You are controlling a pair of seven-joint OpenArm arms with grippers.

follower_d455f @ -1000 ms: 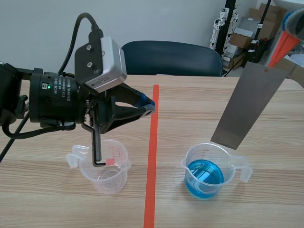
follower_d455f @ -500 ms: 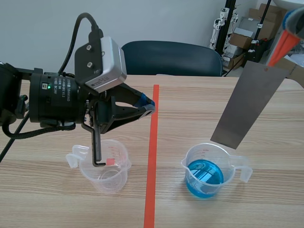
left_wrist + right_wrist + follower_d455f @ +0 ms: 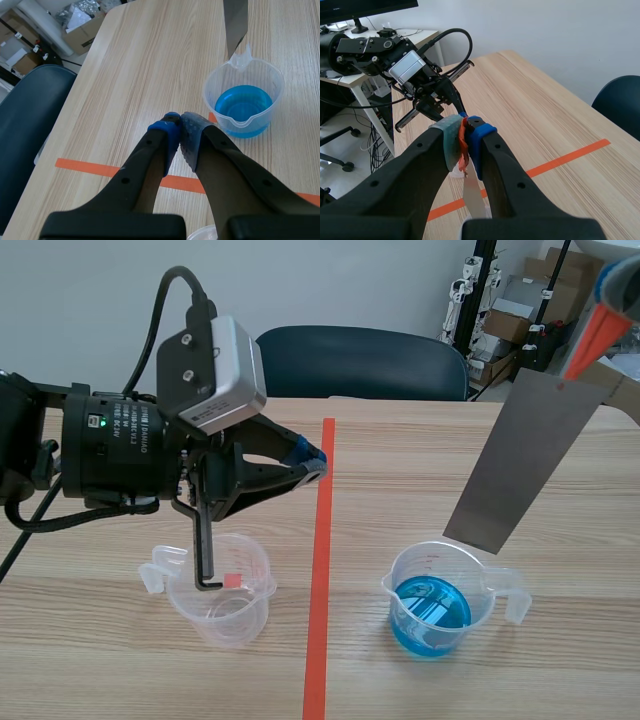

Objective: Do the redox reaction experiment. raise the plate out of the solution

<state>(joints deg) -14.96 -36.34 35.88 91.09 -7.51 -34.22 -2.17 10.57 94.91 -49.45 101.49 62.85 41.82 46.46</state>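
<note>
The right claw [image 3: 612,285] is high up at 2 o'clock in the scene view. It is clamped on an orange-red tab [image 3: 597,335], as the right wrist view shows too [image 3: 465,131]. A flat grey metal plate [image 3: 520,460] hangs from the tab and tilts a bit. The plate is out of the blue water [image 3: 430,610]. Its low edge is in the air, just above the back rim of a clear cup [image 3: 430,560]. The cup stands on the wood surface [image 3: 400,480], at 5 o'clock from the middle. The blue water fills only the low part of the cup.

In the left wrist view the plate's low corner [image 3: 235,20] sits right by the cup's handle. The cup [image 3: 215,87] is ahead of the left claw [image 3: 180,131], at 1 o'clock from it. The left claw's two fingers are pressed together with nothing between them.

In the scene view the left claw [image 3: 312,465] is up in the air, over an empty clear cup [image 3: 245,595] at 7 o'clock. A red tape line [image 3: 320,580] runs between the two cups. A dark blue chair [image 3: 360,360] is behind the surface at 12 o'clock.
</note>
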